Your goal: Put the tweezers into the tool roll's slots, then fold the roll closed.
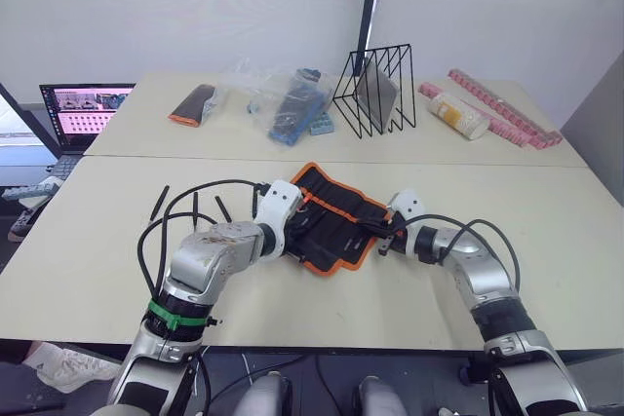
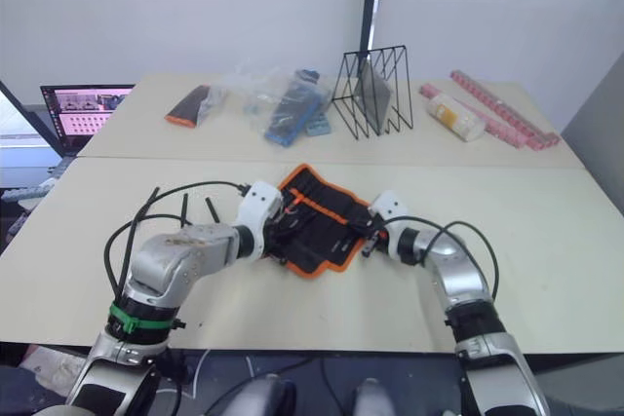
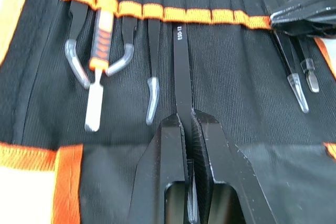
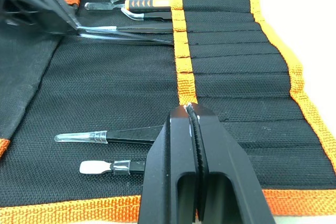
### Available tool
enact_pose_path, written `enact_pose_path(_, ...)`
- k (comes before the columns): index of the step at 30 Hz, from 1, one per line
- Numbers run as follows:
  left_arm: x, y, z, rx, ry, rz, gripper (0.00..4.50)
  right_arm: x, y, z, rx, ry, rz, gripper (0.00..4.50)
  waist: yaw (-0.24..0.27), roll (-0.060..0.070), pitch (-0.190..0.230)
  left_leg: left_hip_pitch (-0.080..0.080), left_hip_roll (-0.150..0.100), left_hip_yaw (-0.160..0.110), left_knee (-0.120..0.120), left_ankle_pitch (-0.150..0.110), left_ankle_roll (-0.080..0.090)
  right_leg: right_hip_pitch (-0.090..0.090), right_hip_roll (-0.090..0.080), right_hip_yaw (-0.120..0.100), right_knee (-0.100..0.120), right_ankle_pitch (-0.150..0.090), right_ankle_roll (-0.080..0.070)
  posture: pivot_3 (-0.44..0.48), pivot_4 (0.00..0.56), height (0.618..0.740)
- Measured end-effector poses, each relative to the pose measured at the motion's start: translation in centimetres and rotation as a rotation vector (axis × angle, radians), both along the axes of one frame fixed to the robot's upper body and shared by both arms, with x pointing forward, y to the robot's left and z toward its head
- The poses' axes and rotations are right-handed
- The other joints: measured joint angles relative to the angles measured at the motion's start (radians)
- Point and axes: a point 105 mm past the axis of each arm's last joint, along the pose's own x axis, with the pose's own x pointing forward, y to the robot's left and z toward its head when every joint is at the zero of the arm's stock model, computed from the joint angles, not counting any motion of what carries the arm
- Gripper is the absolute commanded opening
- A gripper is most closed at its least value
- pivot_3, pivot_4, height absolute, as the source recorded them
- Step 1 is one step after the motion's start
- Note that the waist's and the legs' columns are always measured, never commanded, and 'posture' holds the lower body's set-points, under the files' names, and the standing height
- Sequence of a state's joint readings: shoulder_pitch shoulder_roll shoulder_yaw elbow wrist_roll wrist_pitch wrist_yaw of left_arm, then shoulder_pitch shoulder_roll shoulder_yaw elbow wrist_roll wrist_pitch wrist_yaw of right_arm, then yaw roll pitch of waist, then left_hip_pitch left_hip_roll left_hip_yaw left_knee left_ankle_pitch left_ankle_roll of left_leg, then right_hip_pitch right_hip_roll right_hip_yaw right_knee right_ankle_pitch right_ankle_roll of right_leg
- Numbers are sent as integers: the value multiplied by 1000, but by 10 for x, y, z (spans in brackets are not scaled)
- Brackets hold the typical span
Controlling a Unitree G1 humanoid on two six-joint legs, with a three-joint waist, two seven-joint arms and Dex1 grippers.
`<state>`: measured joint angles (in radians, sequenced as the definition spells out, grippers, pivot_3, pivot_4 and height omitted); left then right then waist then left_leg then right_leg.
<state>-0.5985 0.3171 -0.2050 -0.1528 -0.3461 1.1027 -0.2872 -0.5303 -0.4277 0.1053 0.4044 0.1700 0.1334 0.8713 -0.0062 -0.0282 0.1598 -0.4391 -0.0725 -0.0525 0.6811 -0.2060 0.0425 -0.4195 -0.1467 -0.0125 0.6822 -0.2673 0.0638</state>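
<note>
The tool roll (image 1: 331, 219) lies open in the middle of the near table, black with orange binding. My left gripper (image 3: 188, 121) is over its left part, shut on a black tweezers (image 3: 181, 72) marked ESD-12 whose far end reaches the orange slot band (image 3: 210, 15). Other tools sit in slots on both sides of it, one with an orange handle (image 3: 100, 51). My right gripper (image 4: 189, 111) is at the roll's right part, shut on the orange slot band (image 4: 184, 77). Loose tweezers (image 1: 195, 209) lie on the table left of the roll.
On the far table stand a black wire rack (image 1: 375, 90), a clear bag of blue items (image 1: 292, 104), a small black-and-orange pouch (image 1: 192, 104), a white bottle (image 1: 458, 116) and pink strips (image 1: 507, 109). A laptop (image 1: 86, 109) sits at far left.
</note>
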Motion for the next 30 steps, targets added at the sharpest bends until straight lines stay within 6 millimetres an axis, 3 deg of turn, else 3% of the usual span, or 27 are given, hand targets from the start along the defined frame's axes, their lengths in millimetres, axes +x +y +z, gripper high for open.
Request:
enact_pose_path(20, 44, -35, -16, -21, -145, -65, 0, 0, 0, -3, -28, -9, -9, 29, 7, -1, -2, 2, 0, 0, 1, 0, 0, 3, 0, -1, 0, 0, 0, 0, 150, 687)
enact_pose_path(30, 31, -27, -14, -48, -98, -105, 3369, 1, 2, -5, -18, -5, -19, 0, -4, -1, -2, 6, 0, 0, 0, 0, 1, 7, 0, -1, 0, 0, 0, 0, 150, 687)
